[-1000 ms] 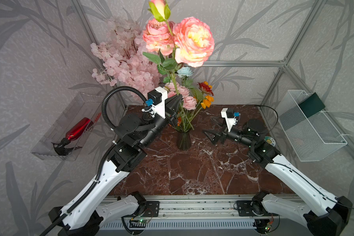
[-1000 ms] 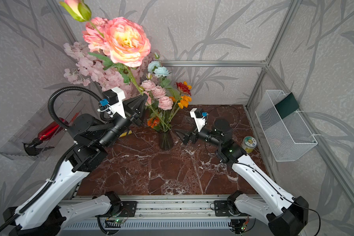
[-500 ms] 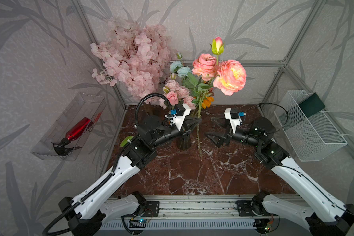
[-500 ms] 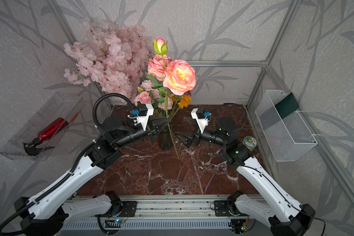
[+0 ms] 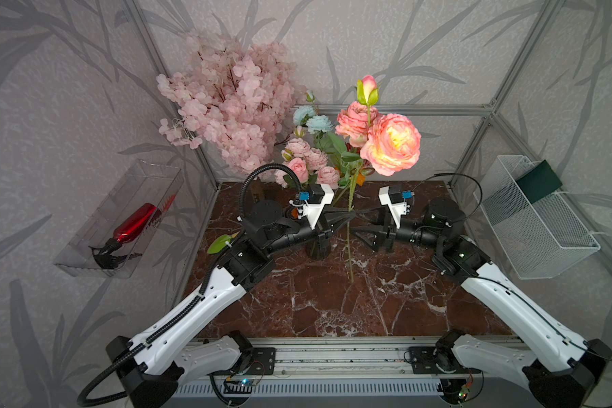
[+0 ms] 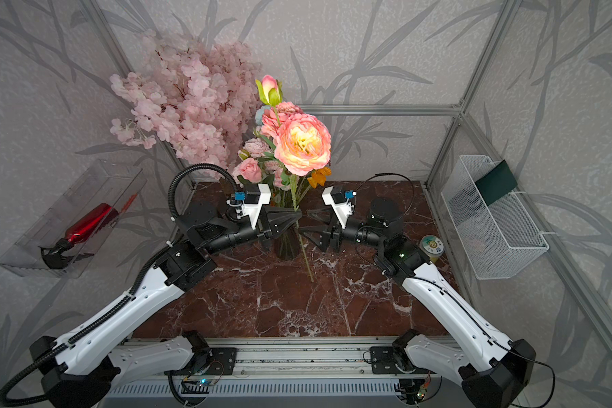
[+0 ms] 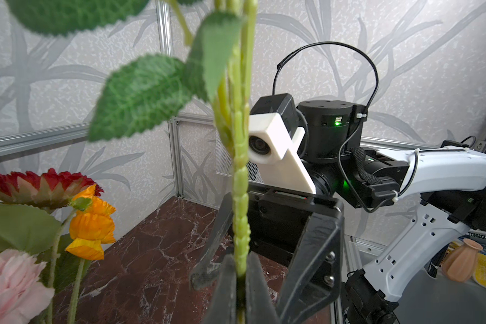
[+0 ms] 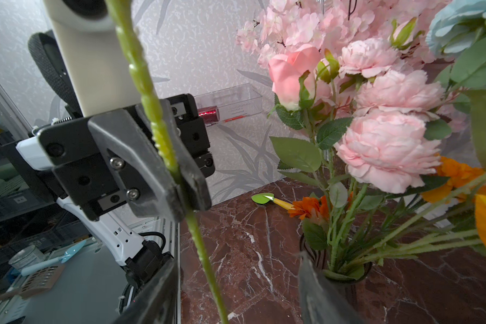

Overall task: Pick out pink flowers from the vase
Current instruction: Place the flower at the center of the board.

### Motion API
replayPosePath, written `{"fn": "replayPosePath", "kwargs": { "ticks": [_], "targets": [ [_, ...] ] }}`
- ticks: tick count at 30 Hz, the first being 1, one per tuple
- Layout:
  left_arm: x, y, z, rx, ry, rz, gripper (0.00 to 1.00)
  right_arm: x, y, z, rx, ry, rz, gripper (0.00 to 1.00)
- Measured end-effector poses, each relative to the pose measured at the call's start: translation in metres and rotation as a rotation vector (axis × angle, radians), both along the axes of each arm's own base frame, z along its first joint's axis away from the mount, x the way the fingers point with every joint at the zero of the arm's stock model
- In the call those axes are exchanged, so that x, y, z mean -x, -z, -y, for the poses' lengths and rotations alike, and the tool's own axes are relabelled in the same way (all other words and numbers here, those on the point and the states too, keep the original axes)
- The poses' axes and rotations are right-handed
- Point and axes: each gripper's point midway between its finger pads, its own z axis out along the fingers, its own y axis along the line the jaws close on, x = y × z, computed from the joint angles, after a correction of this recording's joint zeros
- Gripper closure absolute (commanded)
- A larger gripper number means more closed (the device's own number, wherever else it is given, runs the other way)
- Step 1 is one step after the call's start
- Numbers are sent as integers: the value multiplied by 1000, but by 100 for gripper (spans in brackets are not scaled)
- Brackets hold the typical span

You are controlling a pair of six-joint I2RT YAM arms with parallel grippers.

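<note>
Left wrist view shows "TONI&GUY" lettering (image 7: 481, 237).

**Stem out of the vase, held between two arms**

The left pincer (image 5: 347, 214) is clamped on the long green stem of the pink flowers (image 5: 391, 143), a bud and two salmon-pink heads held upright. The stem's lower end hangs outside the vase (image 5: 317, 249), over the marble tabletop (image 5: 333, 303). The right pincer (image 5: 360, 222) faces it from the other side, jaws parted, tips just beside the stem. Paler pink blooms (image 5: 306, 159) and light blue flowers (image 5: 317, 122) stand in the vase, which is partly hidden behind the left pincer.
</note>
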Motion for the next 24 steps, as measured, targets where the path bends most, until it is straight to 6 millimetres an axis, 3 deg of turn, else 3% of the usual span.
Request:
{"fn": "replayPosePath", "kwargs": {
  "ticks": [5, 12, 19, 24],
  "targets": [
    [-2, 5, 3, -7, 3, -17, 100, 1, -6, -4, -9, -26, 1, 60],
    [-3, 6, 3, -9, 3, -20, 100, 3, -5, -7, -10, -45, -6, 71],
    [-3, 7, 3, -9, 2, -20, 100, 4, -7, -12, -9, -65, -6, 73],
    [-3, 8, 3, -11, 2, -22, 100, 7, -12, -14, -12, -76, 5, 87]
  ]
}}
